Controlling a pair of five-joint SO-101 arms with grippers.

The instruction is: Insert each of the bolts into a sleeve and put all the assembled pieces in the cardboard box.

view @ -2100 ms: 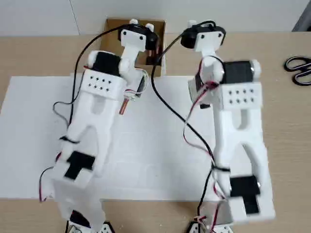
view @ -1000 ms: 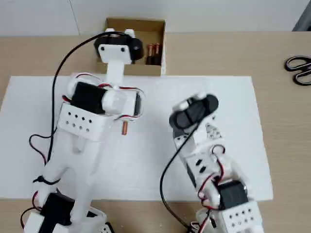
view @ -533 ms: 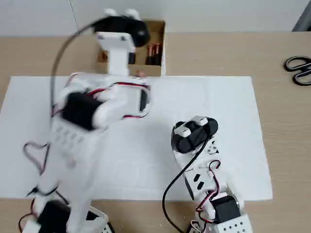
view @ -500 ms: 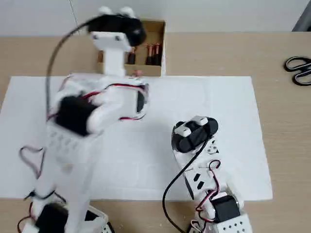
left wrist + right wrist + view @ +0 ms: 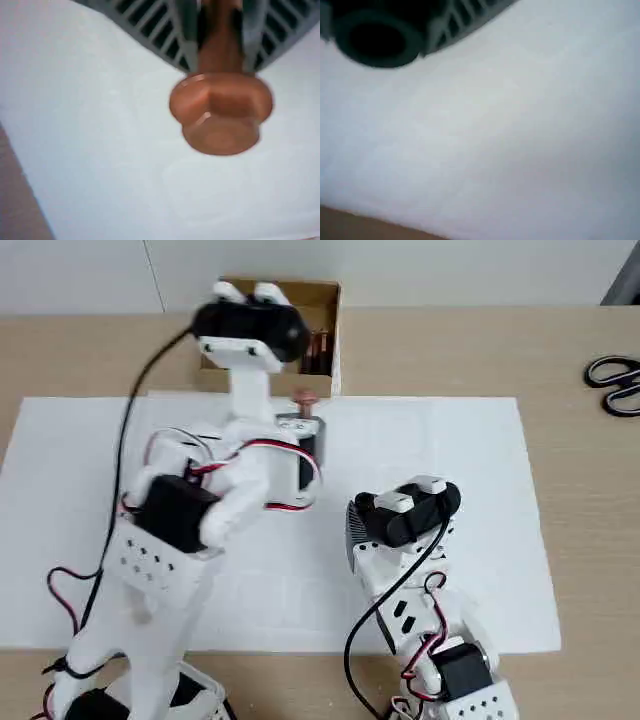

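we are finding the left claw [image 5: 220, 30] clamped narrow on the shank of a copper bolt [image 5: 220, 112], head clear of the jaws. in the high view this bolt is hanging over the far edge of the white sheet [image 5: 480, 490], just in front of the cardboard box [image 5: 334, 340]. we are seeing no sleeve on the part of the bolt that shows. the right claw [image 5: 353, 528] is sitting low over the near half of the sheet, well apart from the box. its wrist view is showing a dark tube [image 5: 375, 42] close by it, which we are judging to be a sleeve, but we cannot tell whether the claw is gripping it. a few copper pieces [image 5: 316, 348] are lying in the box, so we are rating the task as partly done: this bolt is awaiting its sleeve, and the joined piece is then owing to the box.
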